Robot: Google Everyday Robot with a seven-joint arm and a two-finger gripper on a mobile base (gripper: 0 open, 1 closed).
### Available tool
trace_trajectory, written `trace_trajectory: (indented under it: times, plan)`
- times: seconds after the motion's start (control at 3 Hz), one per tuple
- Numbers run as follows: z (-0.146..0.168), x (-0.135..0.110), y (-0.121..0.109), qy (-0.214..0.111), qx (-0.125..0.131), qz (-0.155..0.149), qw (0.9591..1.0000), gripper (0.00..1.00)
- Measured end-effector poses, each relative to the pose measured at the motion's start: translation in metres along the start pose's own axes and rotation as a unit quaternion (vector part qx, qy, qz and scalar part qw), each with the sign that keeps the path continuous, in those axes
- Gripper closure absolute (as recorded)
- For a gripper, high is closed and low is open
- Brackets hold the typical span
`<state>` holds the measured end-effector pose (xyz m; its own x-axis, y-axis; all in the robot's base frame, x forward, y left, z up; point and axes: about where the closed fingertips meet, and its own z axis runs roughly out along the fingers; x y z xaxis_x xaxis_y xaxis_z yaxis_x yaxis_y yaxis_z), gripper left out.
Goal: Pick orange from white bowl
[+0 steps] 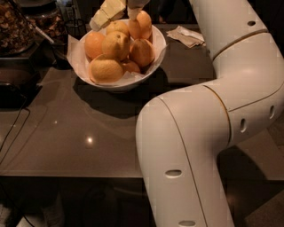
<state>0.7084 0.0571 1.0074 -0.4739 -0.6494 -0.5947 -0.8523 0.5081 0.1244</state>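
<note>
gripper (136, 3): hanging at the top edge of the view, mostly cropped. Only its lower part is showing, over the far part of the white bowl (160, 44).
gripper state: can't tell. How far open it is, and whether it's holding anything, isn't showing.
orange (141, 24): sitting directly under the gripper, the rearmost and highest fruit of the pile. Its top is reaching right up to the gripper tip; can't tell contact from a thin gap.
other fruit: lying below and nearer the camera than the gripper. A yellowish one (116, 44) and a deeper-orange one (94, 44) are resting down-left of it, another (142, 52) is sitting straight below the orange, and a pale yellow one (106, 71) is lying at the near rim.
white bowl: standing upright on the dark table (66, 133) beneath the gripper, with crinkled white paper (76, 55) sticking out over its left rim.
pale wedge-shaped object (108, 11): the gripper's own left finger, hanging over the bowl.
crumpled napkin (188, 35): lying to the gripper's right on the table, apart from the bowl.
arm (199, 133): filling the right half of the view, bending up toward the gripper.
</note>
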Motion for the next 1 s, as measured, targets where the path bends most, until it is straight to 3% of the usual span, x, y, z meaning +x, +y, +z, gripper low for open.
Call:
trace_trajectory:
  times: [1.0]
  plan:
    - [-0.0056, -0.0014, -0.003, -0.011, -0.001, 0.009, 0.9999, 0.0]
